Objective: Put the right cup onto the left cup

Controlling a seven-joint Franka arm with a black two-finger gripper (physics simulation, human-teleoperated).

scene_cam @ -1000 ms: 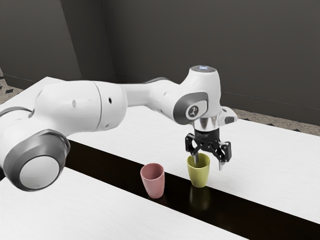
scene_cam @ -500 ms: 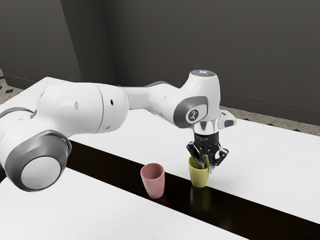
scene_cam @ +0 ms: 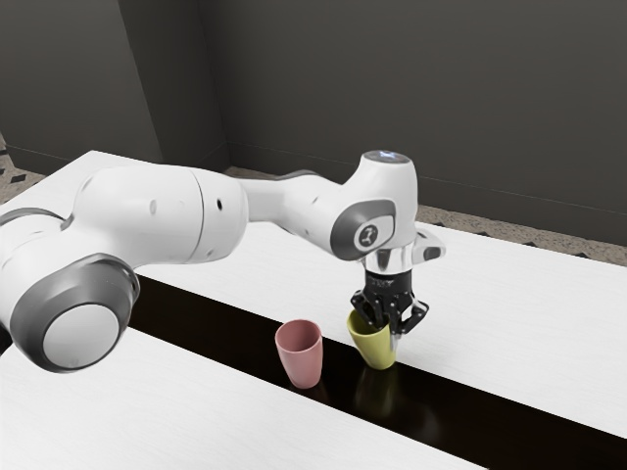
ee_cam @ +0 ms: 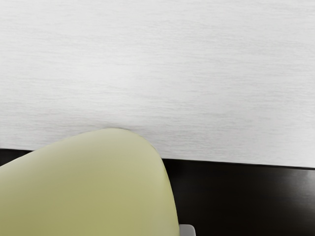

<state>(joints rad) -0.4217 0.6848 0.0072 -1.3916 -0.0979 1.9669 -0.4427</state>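
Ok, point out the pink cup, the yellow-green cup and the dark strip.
Pink cup [scene_cam: 304,363], exterior view: outer wall.
Yellow-green cup [scene_cam: 374,349], exterior view: outer wall.
Dark strip [scene_cam: 225,333], exterior view: bare surface.

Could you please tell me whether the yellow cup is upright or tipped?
Slightly tipped: the yellow cup leans, its rim toward the exterior view's left of its base; earlier it sat straight above.

Rounded white arm [scene_cam: 147,211], grey joint bands [scene_cam: 73,290], round logo [scene_cam: 368,235], black claw [scene_cam: 389,329]
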